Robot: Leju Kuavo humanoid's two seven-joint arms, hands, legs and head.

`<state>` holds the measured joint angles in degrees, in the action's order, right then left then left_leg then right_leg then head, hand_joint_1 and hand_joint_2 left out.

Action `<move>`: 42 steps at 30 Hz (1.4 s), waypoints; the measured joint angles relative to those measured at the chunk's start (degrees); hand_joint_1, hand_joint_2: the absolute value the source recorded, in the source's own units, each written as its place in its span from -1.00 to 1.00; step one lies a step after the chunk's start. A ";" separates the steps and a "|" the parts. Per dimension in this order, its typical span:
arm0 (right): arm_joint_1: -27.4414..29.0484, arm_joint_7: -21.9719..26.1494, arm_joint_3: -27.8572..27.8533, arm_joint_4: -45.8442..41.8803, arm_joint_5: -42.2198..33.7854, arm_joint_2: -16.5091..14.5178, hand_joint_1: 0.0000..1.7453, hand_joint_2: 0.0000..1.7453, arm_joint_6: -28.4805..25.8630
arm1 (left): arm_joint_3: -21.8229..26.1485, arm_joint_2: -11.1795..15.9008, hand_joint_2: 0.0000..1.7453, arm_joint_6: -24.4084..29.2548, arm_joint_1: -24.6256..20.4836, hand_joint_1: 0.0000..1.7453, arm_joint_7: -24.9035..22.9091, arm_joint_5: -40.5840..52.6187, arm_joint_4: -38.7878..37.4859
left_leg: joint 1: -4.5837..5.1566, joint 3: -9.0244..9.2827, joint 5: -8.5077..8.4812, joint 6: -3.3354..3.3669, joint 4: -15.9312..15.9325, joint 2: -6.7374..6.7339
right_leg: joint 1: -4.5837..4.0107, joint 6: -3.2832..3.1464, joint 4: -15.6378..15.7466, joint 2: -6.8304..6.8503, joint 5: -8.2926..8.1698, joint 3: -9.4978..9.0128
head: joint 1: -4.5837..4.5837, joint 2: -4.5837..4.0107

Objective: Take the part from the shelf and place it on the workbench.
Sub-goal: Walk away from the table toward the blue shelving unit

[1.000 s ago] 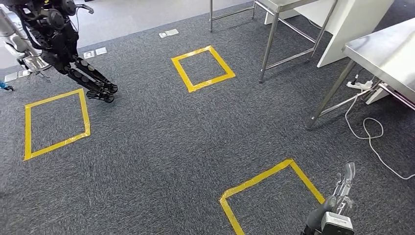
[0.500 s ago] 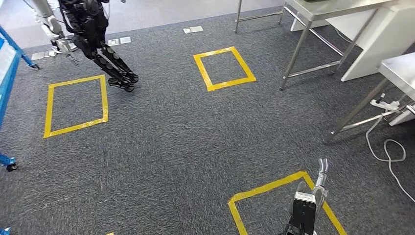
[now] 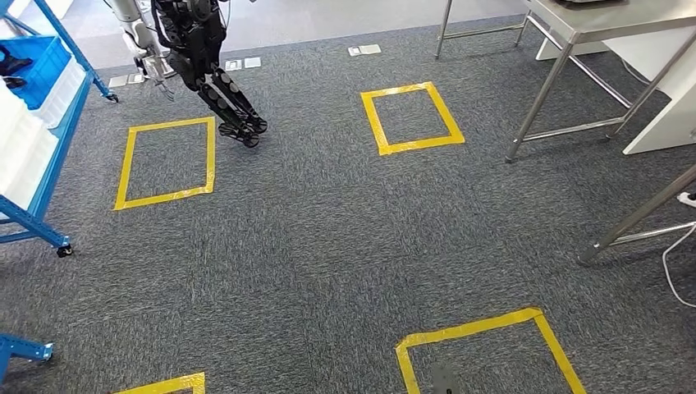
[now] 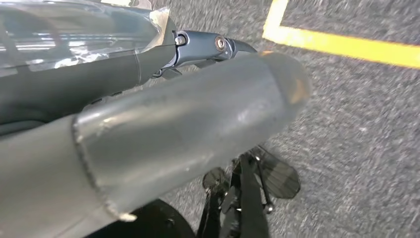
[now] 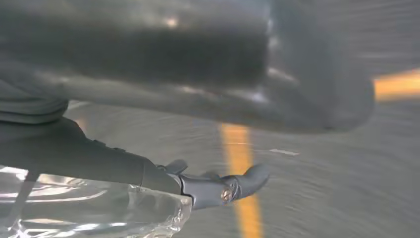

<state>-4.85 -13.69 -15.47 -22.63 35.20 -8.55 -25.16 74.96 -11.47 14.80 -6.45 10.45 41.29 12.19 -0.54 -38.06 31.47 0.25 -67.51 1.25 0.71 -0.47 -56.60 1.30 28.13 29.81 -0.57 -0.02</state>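
Much of what I need is cut off. The blue shelf (image 3: 57, 148) sits at the far left of the head view, and the edge of the picture cuts most of it away. A blue bin (image 3: 45, 66) rests on it, with white bins (image 3: 25, 139) lower down. Something dark (image 3: 10, 66) lies in the blue bin. It is too small and too cut off for me to tell if it is the part. The steel tabletop (image 3: 624, 12) is far off at the top right, and I see just its near corner and legs.

In the left wrist view, my left hand (image 4: 188, 119) is very close to the camera. The thick grey thumb hides most of it. One dark finger (image 4: 208, 47) sticks out straight past the thumb, next to some clear plastic wrap (image 4: 74, 29). I see nothing in this hand, and its fingers are not closed up.

My right hand (image 5: 198, 99) is blurry in the right wrist view. Its thumb is a big grey smear. A dark finger (image 5: 223, 186) points out straight, well apart from the thumb, with bare floor showing between them. It holds nothing.

Both hands hang over grey carpet (image 3: 328, 230) with yellow tape squares (image 3: 468, 330) on it. Another robot (image 3: 205, 57) stands near the shelf, with its top half cut off. A small dark spot at the bottom edge of the head view is too dim to name.
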 joint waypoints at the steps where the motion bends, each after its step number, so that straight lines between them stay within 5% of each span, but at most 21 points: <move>1: 0.68 -3.74 0.71 1.92 1.43 0.15 -1.00 -1.00 0.43 | -0.01 -0.01 -1.00 -0.05 0.02 -1.00 -0.26 0.44 -0.01 | -0.12 -1.83 1.47 -0.22 -3.73 -0.47 | -0.14 -0.21 -0.01 0.68 0.15 -0.08 | -0.02 0.00; 3: 1.84 -8.35 1.77 4.67 2.78 0.32 -1.00 -1.00 1.21 | -0.14 -0.02 -1.00 -0.18 0.16 -1.00 -0.84 1.46 -0.02 | -0.33 -3.37 1.53 -0.46 -6.50 -1.02 | -0.32 -0.50 -0.02 1.80 0.39 -0.21 | -0.01 0.00; 6: 2.21 -10.05 2.73 7.00 3.18 0.36 -1.00 -1.00 1.68 | -0.36 0.05 -1.00 -0.24 0.25 -1.00 -1.39 2.43 -0.02 | -0.30 1.71 -3.62 -0.12 3.52 -3.01 | -0.47 -0.34 -0.04 2.63 0.79 -0.67 | -0.04 0.00; 9: 2.07 -10.50 3.24 8.43 3.36 0.43 -1.00 -1.00 1.69 | -0.50 0.12 -1.00 -0.24 -0.17 -1.00 -1.68 2.70 -0.02 | 0.43 4.67 -4.95 0.65 9.26 -4.23 | -0.89 0.45 -0.06 3.60 1.32 -1.10 | 0.10 0.00; 11: 1.92 -10.59 3.64 8.91 4.00 0.50 -1.00 -1.00 1.35 | -0.61 0.15 -1.00 0.04 -0.24 -1.00 -2.22 2.88 -0.02 | 0.54 4.74 -5.22 1.28 9.68 -3.04 | -0.86 0.99 -0.16 4.14 1.61 -1.19 | 0.12 0.01; 13: 1.88 -10.21 4.30 9.25 5.53 0.62 -1.00 -1.00 0.51 | -0.63 0.15 -1.00 0.56 -0.27 -1.00 -2.49 2.58 -0.02 | 0.35 5.03 -5.72 2.06 10.36 -2.08 | -0.72 1.23 -2.43 2.41 3.00 -0.29 | 0.19 0.01; 15: 1.88 -9.76 5.18 9.67 7.38 0.86 -1.00 -1.00 -0.27 | -0.61 0.13 -1.00 0.99 -0.38 -1.00 -2.09 1.76 -0.02 | 0.27 5.10 -6.01 2.58 10.63 -1.10 | -0.47 0.94 -9.05 -0.06 6.11 2.84 | 0.34 0.01; 17: 1.84 -9.53 6.10 10.08 8.84 1.14 -1.00 -1.00 -0.50 | -0.51 0.11 -1.00 1.26 -0.44 -1.00 -1.50 0.90 -0.02 | 0.32 5.01 -6.06 2.72 10.60 0.20 | -0.25 1.00 -15.97 -0.81 8.57 6.32 | 0.42 0.00; 18: 1.82 -9.45 6.52 10.24 9.34 1.28 -1.00 -1.00 -0.50 | -0.42 0.09 -1.00 1.34 -0.44 -1.00 -1.30 0.56 -0.02 | 0.34 5.01 -6.08 2.71 10.56 0.94 | -0.13 1.41 -16.92 -0.92 8.53 6.88 | 0.44 0.01; 21: 1.66 -9.30 7.40 10.51 9.94 1.72 -1.00 -1.00 -0.52 | -0.18 -0.03 -1.00 1.44 -0.42 -1.00 -1.10 0.21 -0.02 | 0.27 5.05 -6.04 2.41 10.21 2.97 | 0.61 3.31 -7.60 -2.20 4.01 2.64 | 0.49 0.01; 22: 1.55 -9.25 7.61 10.61 10.00 1.81 -1.00 -1.00 -0.53 | -0.15 -0.05 -1.00 1.45 -0.42 -1.00 -1.07 0.20 -0.02 | 0.36 4.97 -5.92 2.12 9.90 3.51 | 0.82 3.46 -4.14 -2.95 2.62 1.18 | 0.50 0.00; 24: 1.32 -9.17 8.03 10.79 10.09 1.89 -1.00 -1.00 -0.57 | -0.08 -0.07 -1.00 1.48 -0.41 -1.00 -0.99 0.20 -0.02 | 0.50 4.69 -5.71 1.49 9.49 4.25 | 0.83 2.89 -1.27 -3.83 1.56 0.10 | 0.46 0.00; 27: 1.08 -9.15 8.52 10.91 10.10 1.95 -1.00 -1.00 -0.59 | 0.02 -0.07 -1.00 1.52 -0.30 -1.00 -0.95 0.20 -0.02 | 0.19 4.21 -5.43 0.68 8.96 4.47 | 0.72 1.43 -1.08 -2.63 1.15 -0.33 | 0.28 0.01; 29: 1.09 -9.15 8.67 10.97 10.14 1.97 -1.00 -1.00 -0.60 | 0.05 -0.09 -1.00 1.55 -0.31 -1.00 -0.94 0.20 -0.02 | 0.02 2.46 -3.00 0.22 5.19 2.25 | 0.83 0.65 -0.86 -1.57 0.87 -0.45 | 0.05 0.01; 31: 1.17 -9.15 8.81 11.07 10.65 1.99 -1.00 -1.00 -0.61 | 0.07 -0.13 -1.00 1.55 -0.34 -1.00 -0.91 0.15 -0.02 | -0.07 -1.01 0.83 -0.16 -2.25 -0.13 | 0.45 0.22 -0.88 -0.39 0.94 -0.43 | -0.15 0.00; 33: 1.24 -9.10 9.29 11.18 11.88 2.03 -1.00 -1.00 -0.65 | 0.14 -0.17 -1.00 1.55 -0.32 -1.00 -0.85 0.05 -0.03 | -0.20 -3.33 2.12 -0.32 -7.05 -0.90 | 0.18 0.05 -0.89 0.87 1.07 -0.42 | -0.15 0.00; 34: 1.21 -9.01 9.71 11.22 12.63 2.04 -1.00 -1.00 -0.71 | 0.17 -0.19 -1.00 1.55 -0.30 -1.00 -0.83 0.00 -0.04 | -0.24 -3.01 1.22 -0.30 -6.40 -1.12 | 0.12 -0.03 -0.89 1.40 1.14 -0.46 | -0.16 0.00; 37: 0.97 -8.83 11.06 11.26 14.35 1.95 -1.00 -1.00 -1.14 | 0.21 -0.28 -1.00 1.57 -0.36 -1.00 -1.11 0.16 -0.04 | -0.02 2.60 -3.69 0.20 4.24 -3.44 | -0.20 0.09 -0.93 2.63 1.45 -0.78 | -0.19 0.00; 39: 0.86 -8.92 11.67 11.29 14.92 1.96 -1.00 -1.00 -1.41 | 0.20 -0.41 -1.00 1.73 -0.51 -1.00 -1.79 0.62 -0.04 | 0.40 4.58 -4.62 0.64 8.24 -4.61 | -0.60 0.51 -0.93 3.33 1.74 -0.91 | -0.11 0.00; 42: 0.67 -9.14 12.04 11.33 14.59 2.01 -1.00 -1.00 -1.51 | 0.07 -0.55 -1.00 1.96 -0.51 -1.00 -3.37 1.95 -0.05 | 0.68 4.65 -4.80 1.46 9.02 -3.11 | -0.78 1.26 -0.98 4.22 2.17 -1.12 | -0.04 0.01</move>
<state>-4.17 -22.83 -3.43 -11.31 49.79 -6.54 -26.67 75.02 -12.02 16.76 -6.96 7.08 43.23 12.14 0.14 -33.41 26.67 1.72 -58.49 -1.86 -0.07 0.78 -57.58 5.52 30.31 28.69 -0.62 -0.02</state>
